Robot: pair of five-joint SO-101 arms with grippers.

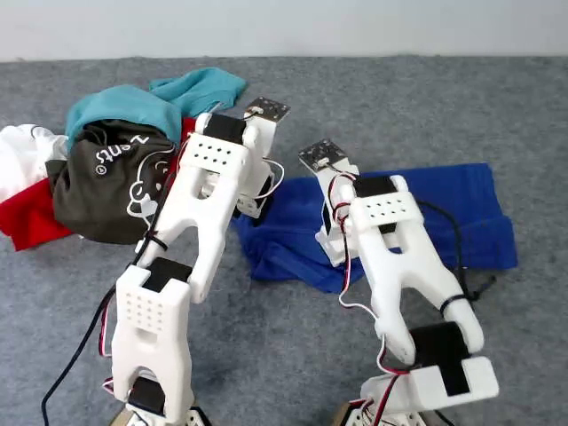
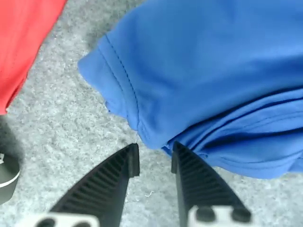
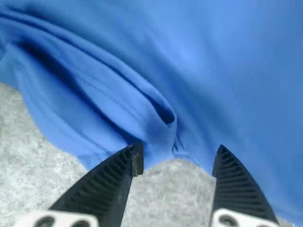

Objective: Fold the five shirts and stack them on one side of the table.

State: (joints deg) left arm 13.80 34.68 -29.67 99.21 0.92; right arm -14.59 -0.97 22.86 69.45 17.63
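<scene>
A blue shirt point(image 1: 444, 213) lies crumpled on the grey table, right of centre. My left gripper point(image 2: 155, 157) hovers at its near-left corner, open by a narrow gap, with the shirt's hem point(image 2: 142, 132) just beyond the fingertips. At the shirt's front edge my right gripper point(image 3: 179, 158) stands part open, a fold of the blue shirt point(image 3: 156, 118) just ahead of its tips. Both hold nothing. At the back left is a pile: a dark shirt point(image 1: 102, 191), a teal shirt point(image 1: 124, 102), a white shirt point(image 1: 22, 155) and a red shirt point(image 1: 31, 222).
The red shirt point(image 2: 23, 42) lies close beside the left gripper. Bare grey table point(image 1: 293, 355) spreads along the front between the two arm bases and across the back right. A wall runs behind the table's far edge.
</scene>
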